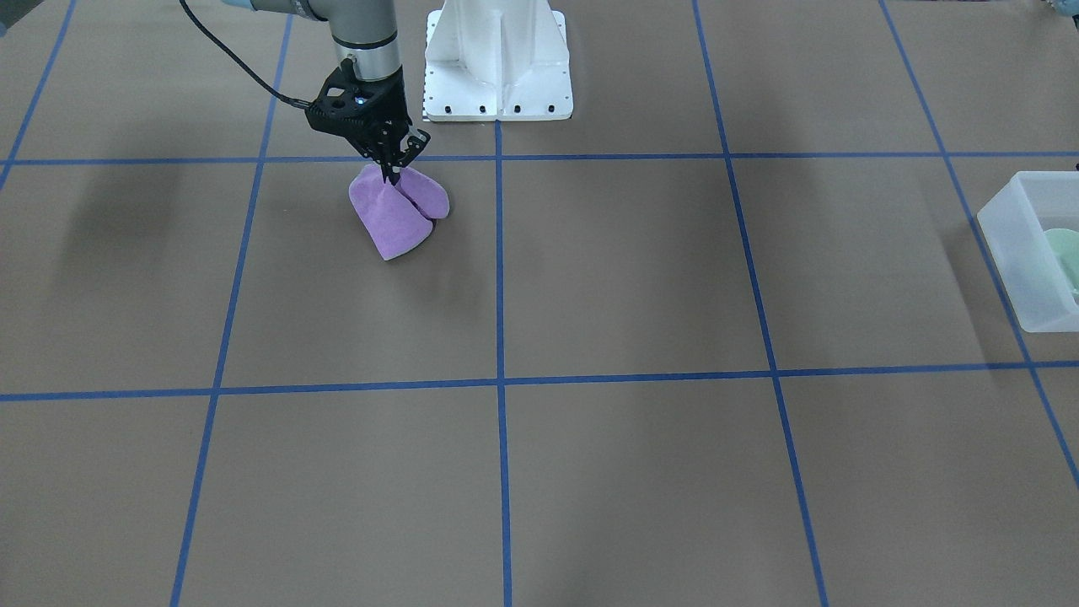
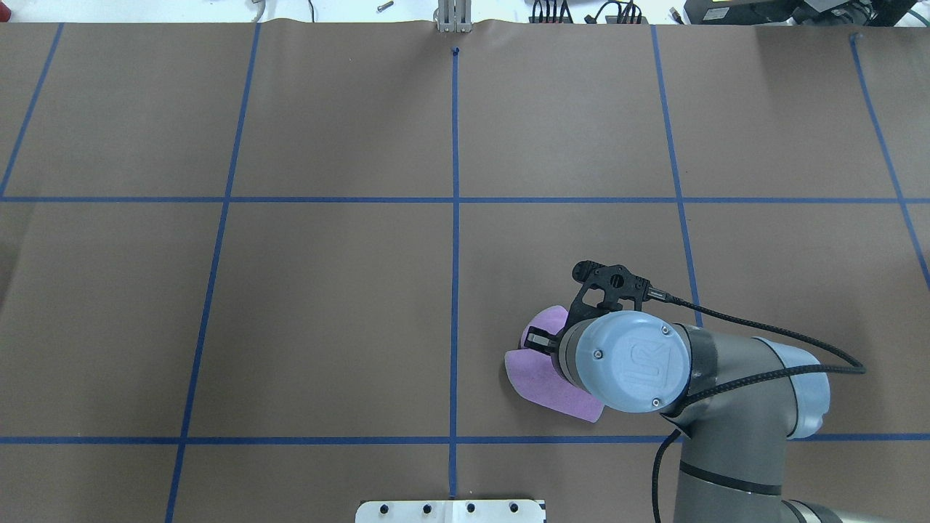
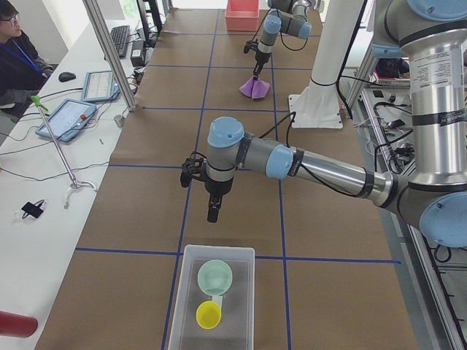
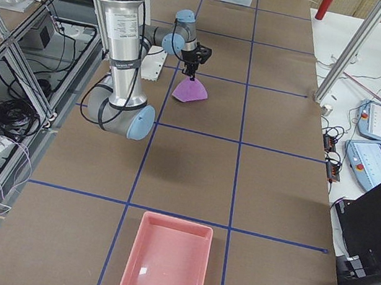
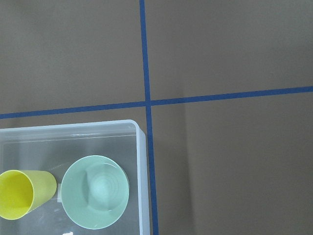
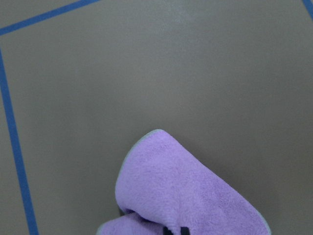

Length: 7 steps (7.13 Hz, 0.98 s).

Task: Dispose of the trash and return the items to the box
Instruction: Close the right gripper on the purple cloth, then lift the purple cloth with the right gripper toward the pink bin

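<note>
The purple cloth lies on the brown table near the robot base, pulled up into a tent shape. My right gripper is shut on its peak; this also shows in the overhead view and the right wrist view. The frosted-white box holds the mint-green bowl and a yellow cup. The left wrist view shows the box, the bowl and the cup. My left gripper hangs just beyond the box; I cannot tell if it is open or shut.
A pink tray sits at the table's end on my right. The white robot base stands beside the cloth. An operator sits at a side desk with tablets. A red bottle lies off the table near the box.
</note>
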Available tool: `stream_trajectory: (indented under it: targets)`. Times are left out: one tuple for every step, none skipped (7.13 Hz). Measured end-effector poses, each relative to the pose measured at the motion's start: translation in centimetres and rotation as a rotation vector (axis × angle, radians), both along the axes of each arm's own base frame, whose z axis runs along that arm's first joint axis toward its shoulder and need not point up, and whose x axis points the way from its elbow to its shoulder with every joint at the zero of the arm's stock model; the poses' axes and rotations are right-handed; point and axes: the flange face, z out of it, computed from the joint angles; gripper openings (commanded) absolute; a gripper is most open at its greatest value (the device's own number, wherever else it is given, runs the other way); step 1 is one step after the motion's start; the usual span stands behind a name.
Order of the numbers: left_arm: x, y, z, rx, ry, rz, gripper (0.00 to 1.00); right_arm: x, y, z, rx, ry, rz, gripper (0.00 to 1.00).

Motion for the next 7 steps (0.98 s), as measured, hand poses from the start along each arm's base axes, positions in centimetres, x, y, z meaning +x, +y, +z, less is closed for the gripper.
stream_trajectory:
  targets:
    - [0.0, 0.3, 0.4, -0.009, -0.001, 0.0, 0.98, 1.6, -0.6, -1.1, 0.011, -0.006, 0.005, 0.0]
    - [0.0, 0.6, 0.7, -0.017, -0.001, 0.0, 0.98, 4.0, -1.0, -2.3, 0.033, 0.012, -0.01, 0.0]
    - [0.0, 0.8, 1.2, -0.031, -0.002, 0.001, 0.98, 7.2, -1.6, -3.2, 0.063, 0.043, -0.046, 0.0]
    - [0.0, 1.2, 1.8, -0.046, -0.003, 0.002, 0.98, 10.9, -3.0, -3.7, 0.089, 0.063, -0.094, 0.0]
    - [0.0, 1.4, 2.3, -0.057, -0.004, 0.003, 0.98, 15.0, -5.1, -3.6, 0.11, 0.073, -0.148, 0.0]
    - [0.0, 1.4, 2.7, -0.067, -0.004, 0.004, 0.98, 19.3, -7.5, -2.5, 0.133, 0.086, -0.206, 0.0]
    - [0.0, 1.4, 3.0, -0.075, -0.004, 0.004, 0.98, 23.9, -9.6, -0.5, 0.158, 0.108, -0.264, 0.0]
